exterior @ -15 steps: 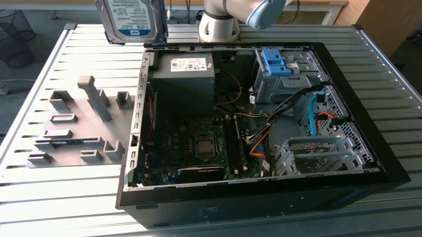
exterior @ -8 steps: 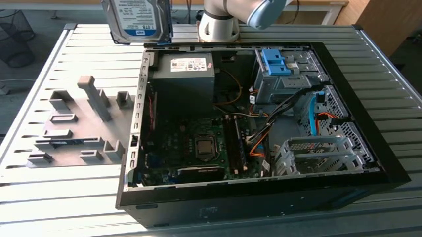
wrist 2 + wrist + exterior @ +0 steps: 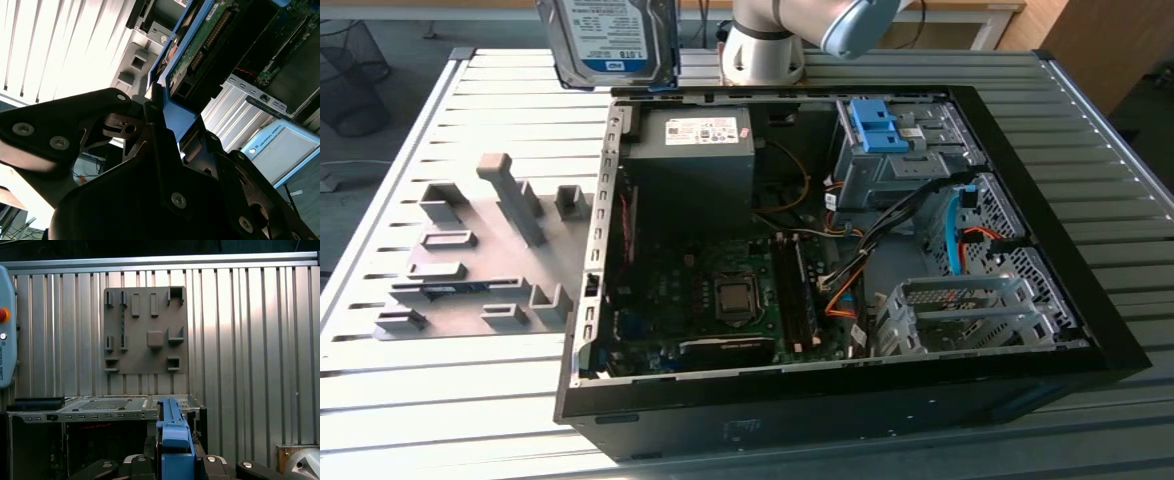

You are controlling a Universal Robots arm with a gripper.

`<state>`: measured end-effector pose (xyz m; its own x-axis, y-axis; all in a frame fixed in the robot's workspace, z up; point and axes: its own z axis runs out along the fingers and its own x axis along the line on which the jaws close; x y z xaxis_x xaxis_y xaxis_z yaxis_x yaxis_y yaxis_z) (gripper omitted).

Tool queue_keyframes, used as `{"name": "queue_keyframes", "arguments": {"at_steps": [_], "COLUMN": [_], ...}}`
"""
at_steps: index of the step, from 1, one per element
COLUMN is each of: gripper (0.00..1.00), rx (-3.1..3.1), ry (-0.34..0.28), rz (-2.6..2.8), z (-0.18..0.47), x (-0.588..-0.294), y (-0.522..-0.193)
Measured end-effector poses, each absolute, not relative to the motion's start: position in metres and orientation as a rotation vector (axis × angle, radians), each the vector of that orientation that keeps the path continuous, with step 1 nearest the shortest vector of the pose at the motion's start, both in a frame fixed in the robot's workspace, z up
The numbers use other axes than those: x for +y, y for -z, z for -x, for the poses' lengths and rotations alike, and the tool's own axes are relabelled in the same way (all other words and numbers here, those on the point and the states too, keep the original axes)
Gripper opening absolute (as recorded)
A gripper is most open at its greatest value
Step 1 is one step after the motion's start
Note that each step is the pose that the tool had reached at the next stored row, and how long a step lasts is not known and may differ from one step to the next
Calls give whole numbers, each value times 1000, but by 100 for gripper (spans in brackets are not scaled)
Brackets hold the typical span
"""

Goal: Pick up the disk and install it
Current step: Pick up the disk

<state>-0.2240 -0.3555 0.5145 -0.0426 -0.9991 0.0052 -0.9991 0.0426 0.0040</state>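
Disk [image 3: 611,40], one only, hung in the air near the arm's base [image 3: 761,55], above the tabletop [image 3: 454,400] and behind the one open computer case [image 3: 854,405]. In the second wrist view the gripper [image 3: 181,134] had its fingers [image 3: 156,135] pinching the disk's blue bracket [image 3: 176,107]. One grey fixture plate [image 3: 480,250] lay beside the case.

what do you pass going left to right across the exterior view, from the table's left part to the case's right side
grey fixture plate → the disk, up above the table's far edge → grey power supply → blue latch piece → metal drive cage
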Motion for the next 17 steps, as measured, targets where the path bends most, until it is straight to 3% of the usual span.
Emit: {"name": "queue_keyframes", "arguments": {"at_steps": [17], "gripper": [36], "rx": [-2263], "ry": [-1], "rz": [-2169], "z": [222], "x": [-356], "y": [-514]}}
